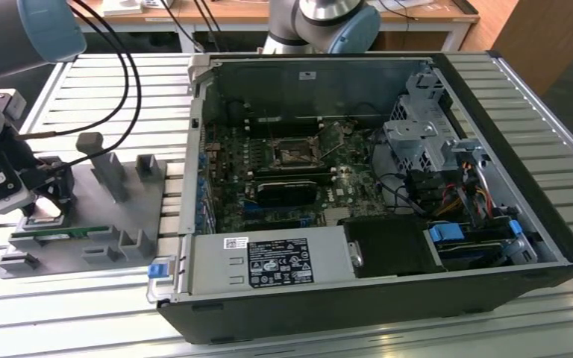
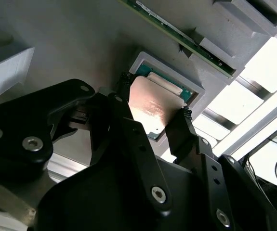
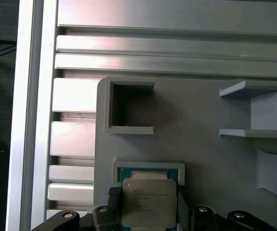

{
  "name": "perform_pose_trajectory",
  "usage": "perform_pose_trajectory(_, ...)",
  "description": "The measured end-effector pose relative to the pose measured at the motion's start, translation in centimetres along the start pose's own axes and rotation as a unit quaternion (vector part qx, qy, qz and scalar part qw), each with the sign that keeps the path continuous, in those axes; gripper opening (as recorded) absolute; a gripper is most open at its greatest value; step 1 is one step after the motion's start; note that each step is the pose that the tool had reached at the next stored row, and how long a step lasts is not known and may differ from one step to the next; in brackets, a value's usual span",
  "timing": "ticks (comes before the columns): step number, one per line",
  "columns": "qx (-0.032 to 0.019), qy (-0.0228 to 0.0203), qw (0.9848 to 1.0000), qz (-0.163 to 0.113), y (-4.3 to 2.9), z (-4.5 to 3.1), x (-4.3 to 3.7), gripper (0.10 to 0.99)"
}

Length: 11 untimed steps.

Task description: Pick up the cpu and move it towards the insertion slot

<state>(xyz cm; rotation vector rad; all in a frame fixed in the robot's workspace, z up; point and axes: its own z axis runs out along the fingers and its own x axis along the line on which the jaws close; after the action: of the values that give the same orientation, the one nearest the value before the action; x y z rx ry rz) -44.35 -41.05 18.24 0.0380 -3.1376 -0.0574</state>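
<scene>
The cpu is a flat square chip with a shiny silver top. It sits between my two black fingertips, which are open at its opposite edges. It rests in its square pocket in the grey holder, and green shows beneath it. In the first wrist view the cpu lies in that pocket with my gripper open around it. In the exterior view my gripper is at the left, over the grey holder. The insertion slot is a square metal-framed socket on the motherboard inside the open computer case.
A long green memory stick lies in the holder beside the cpu pocket. Grey posts rise from the holder. The black computer case has tall walls, with cables and a drive cage on the exterior view's right. The table is slatted aluminium.
</scene>
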Motion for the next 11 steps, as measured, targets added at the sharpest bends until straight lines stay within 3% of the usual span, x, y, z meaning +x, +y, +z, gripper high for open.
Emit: perform_pose_trajectory(11,0.0000,0.0000,1.0000,0.000,0.01,-0.26,0.00,0.545)
